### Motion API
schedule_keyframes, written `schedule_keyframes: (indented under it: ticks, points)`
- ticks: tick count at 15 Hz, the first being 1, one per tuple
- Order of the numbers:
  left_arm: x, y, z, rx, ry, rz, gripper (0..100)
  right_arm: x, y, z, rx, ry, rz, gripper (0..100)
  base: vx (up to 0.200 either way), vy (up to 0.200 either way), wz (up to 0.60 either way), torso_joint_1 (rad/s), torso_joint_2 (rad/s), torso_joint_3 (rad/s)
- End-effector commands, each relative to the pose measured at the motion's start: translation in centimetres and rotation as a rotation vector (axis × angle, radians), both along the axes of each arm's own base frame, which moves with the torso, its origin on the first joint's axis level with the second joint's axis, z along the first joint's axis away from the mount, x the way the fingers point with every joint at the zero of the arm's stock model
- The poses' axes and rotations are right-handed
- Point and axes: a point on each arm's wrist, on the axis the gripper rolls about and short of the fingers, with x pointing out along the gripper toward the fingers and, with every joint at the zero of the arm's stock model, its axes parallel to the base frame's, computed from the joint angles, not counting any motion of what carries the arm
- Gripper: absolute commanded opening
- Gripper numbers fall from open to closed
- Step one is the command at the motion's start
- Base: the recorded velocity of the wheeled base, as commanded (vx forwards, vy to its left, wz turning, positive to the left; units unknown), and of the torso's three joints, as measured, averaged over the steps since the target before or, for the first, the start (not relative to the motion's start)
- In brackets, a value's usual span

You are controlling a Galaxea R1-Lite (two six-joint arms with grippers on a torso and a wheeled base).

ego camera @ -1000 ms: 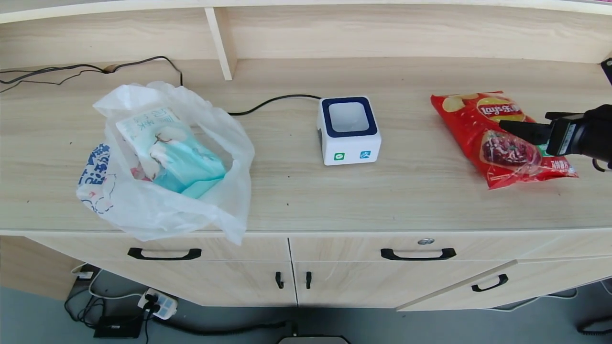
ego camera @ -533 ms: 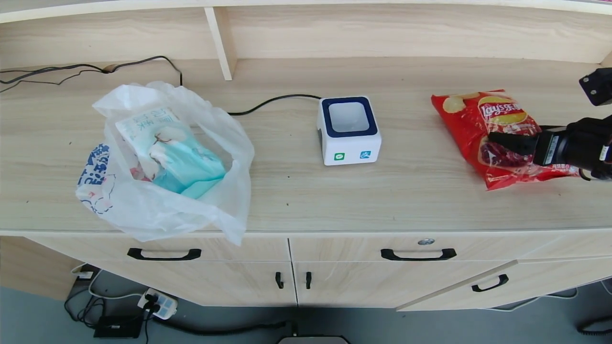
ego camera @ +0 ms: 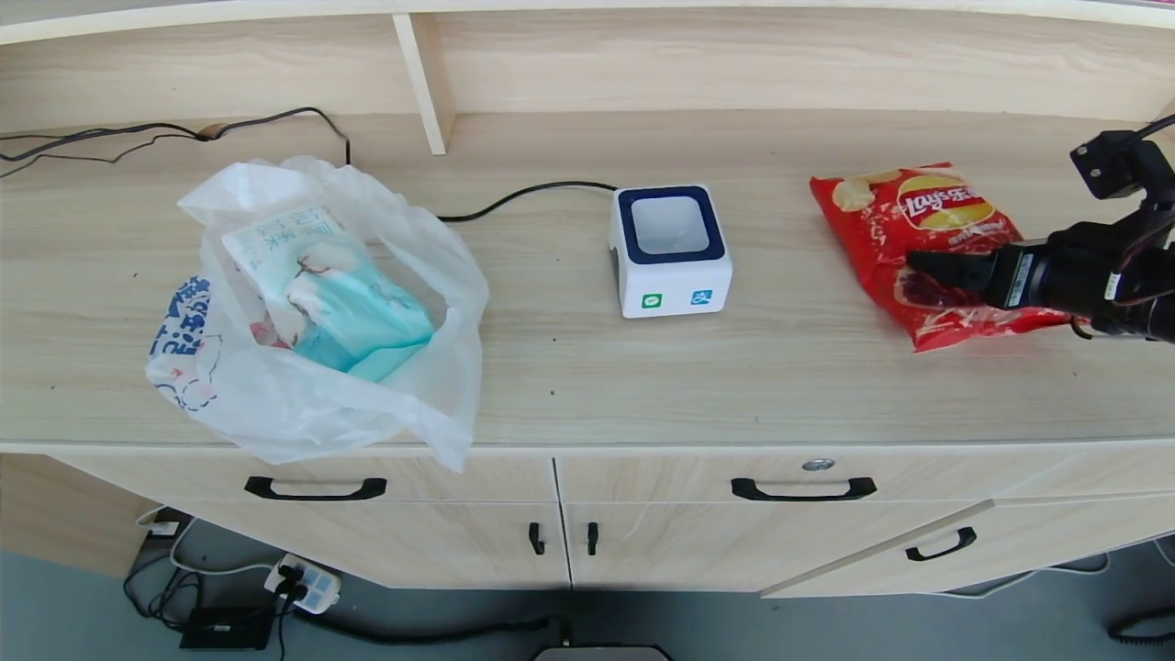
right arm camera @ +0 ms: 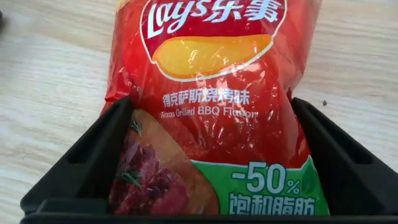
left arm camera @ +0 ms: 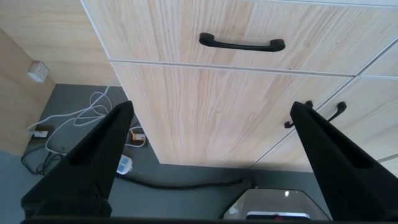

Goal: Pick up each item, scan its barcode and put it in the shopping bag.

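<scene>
- The right gripper (right arm camera: 210, 109) has its fingers (right arm camera: 81, 162) on either side of the crisp bag (right arm camera: 211, 50), by its two long edges; whether they are clamped on the bag yet I cannot tell.
- The bag lies printed face up between the fingers, and its top end runs on past the fingertips; whether it has left the counter (ego camera: 569, 376) I cannot tell.
- The step in hand is the grasp or the lift towards the scanner (ego camera: 670, 248), which stands well apart, out ahead of the fingertips; the shopping bag (ego camera: 275, 386) lies farther out the same way, with a blue-green packet (ego camera: 330, 294) already inside.
- Once it is gripped, raise it slowly; an air-filled foil bag (slippery, and soft to squeeze) may slide or fold out of a side pinch; firm but not crushing pressure seems right.
- No barcode shows on the upper face; it is probably on the face turned down, between the fingers and the counter, which would suit the scanner's upward window; carry the bag flat over it and pause there.
- Keep the free end beyond the fingertips from drooping onto the scanner's rim.
- The left gripper (left arm camera: 211, 112) has its fingers spread wide with nothing between them, and drawer fronts (left arm camera: 242, 74) lie beyond; it need not join in.
</scene>
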Motion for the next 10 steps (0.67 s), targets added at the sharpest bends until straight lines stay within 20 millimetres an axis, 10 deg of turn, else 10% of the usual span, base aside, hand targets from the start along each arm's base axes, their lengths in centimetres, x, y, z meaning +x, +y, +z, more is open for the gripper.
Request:
schedule_keyframes:
  ticks: [1, 3, 4, 10]
  points:
    - [0.0, 0.0, 0.0, 0.0, 0.001, 0.0, 100, 0.6, 0.1, -0.2, -0.002, 0.006, -0.007, 100, 0.0, 0.0, 0.0, 0.0, 0.0, 0.0]
    - [0.0, 0.0, 0.0, 0.0, 0.001, 0.0, 100, 0.9, 0.1, -0.8, -0.009, 0.023, -0.018, 100, 0.0, 0.0, 0.0, 0.0, 0.0, 0.0]
    - [0.0, 0.0, 0.0, 0.0, 0.001, 0.0, 100, 0.9, 0.2, -0.9, -0.009, 0.024, -0.015, 0, 0.0, 0.0, 0.0, 0.0, 0.0, 0.0]
    - [0.0, 0.0, 0.0, 0.0, 0.001, 0.0, 100, 0.3, 1.1, 0.8, -0.009, -0.077, 0.011, 0, 0.0, 0.0, 0.0, 0.0, 0.0, 0.0]
